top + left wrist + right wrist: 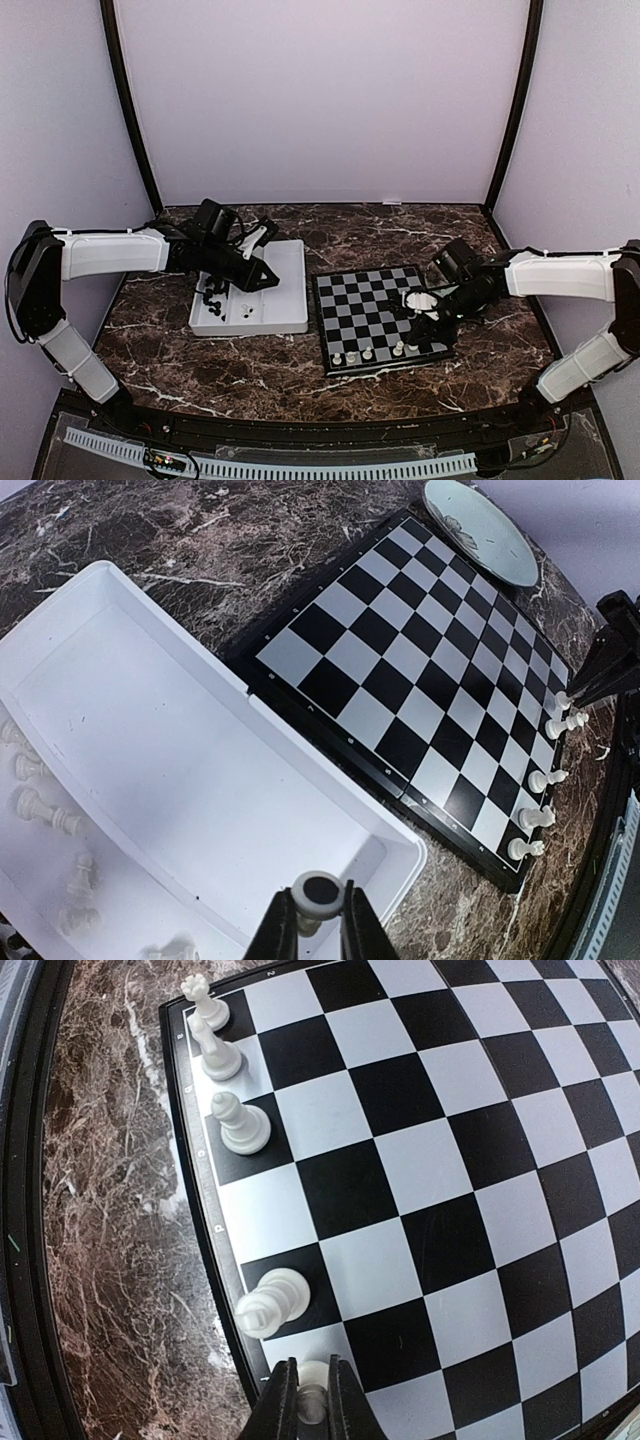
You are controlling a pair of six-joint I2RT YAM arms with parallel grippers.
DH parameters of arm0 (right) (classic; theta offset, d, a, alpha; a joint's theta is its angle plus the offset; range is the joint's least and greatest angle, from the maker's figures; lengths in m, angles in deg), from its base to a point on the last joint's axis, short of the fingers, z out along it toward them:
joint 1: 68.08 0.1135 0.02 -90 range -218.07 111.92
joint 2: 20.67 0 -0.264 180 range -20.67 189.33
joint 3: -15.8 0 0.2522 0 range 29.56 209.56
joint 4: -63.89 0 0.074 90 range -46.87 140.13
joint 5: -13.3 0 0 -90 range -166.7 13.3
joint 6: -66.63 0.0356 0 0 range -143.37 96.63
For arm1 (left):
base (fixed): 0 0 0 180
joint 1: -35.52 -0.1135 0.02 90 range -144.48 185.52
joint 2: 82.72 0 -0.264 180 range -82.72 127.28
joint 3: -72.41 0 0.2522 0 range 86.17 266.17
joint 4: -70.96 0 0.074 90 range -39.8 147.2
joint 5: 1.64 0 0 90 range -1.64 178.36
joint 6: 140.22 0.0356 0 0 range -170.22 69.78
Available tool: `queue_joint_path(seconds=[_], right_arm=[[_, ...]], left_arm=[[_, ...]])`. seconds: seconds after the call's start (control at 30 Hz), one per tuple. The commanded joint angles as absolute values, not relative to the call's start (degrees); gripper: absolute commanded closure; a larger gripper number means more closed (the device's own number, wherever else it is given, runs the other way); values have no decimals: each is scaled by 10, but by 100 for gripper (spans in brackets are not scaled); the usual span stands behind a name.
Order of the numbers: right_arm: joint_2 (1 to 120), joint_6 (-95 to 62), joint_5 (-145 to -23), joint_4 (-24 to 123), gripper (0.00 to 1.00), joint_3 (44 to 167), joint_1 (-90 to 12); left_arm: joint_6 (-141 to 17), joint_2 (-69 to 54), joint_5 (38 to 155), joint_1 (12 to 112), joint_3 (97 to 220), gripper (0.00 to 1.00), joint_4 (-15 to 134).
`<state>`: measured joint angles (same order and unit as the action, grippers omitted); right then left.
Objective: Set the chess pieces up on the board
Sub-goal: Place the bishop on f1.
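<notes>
1. Left side. The left gripper point(318, 905) is clenched on the tray-side white piece point(318, 888) (its dark round underside faces the wrist camera) and hangs over the near right corner of the tray point(150, 710). The tray holds the unplaced stock: loose white pieces point(40, 810) lying on their sides and a cluster of black pieces point(210, 297).

2. Centre. The board point(400, 660) lies just beside the tray on the desk point(250, 370). Five standing white pieces point(548, 778) occupy one edge row. All other squares in view are bare, and no black piece is on the board. Judged from this, setup is at an early stage, with most chess pieces unplaced.

3. Right side. The right gripper point(312, 1368) is letting go of the board-side white piece point(312, 1400) at the same edge row, next to a standing neighbour. Whether its base rests on the square cannot be told, because the fingers cover it.

4. Obstructions. The tray wall stands between the left gripper and the board. The right arm overhangs the board's right half. The plate point(480, 530) sits just beside the far corner.
</notes>
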<state>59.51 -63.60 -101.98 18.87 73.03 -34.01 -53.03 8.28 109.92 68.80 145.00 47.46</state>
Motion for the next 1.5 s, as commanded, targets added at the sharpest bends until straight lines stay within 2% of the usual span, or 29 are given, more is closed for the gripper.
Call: queue_joint_path(seconds=[0.0, 0.57, 0.97, 1.2, 1.47], right_arm=[[602, -645, -1026, 197, 89, 726, -339], [613, -640, -1032, 211, 86, 719, -337], [601, -646, -1020, 169, 76, 738, -336], [572, -661, -1052, 43, 66, 836, -361], [647, -635, -1132, 5, 61, 1042, -378]], left_arm=[[-530, 70, 1095, 686, 1452, 99, 466], [-530, 76, 1099, 685, 1452, 99, 465], [-530, 77, 1103, 685, 1455, 99, 461], [-544, 69, 1156, 695, 1481, 98, 440], [-556, 87, 1286, 721, 1542, 97, 388]])
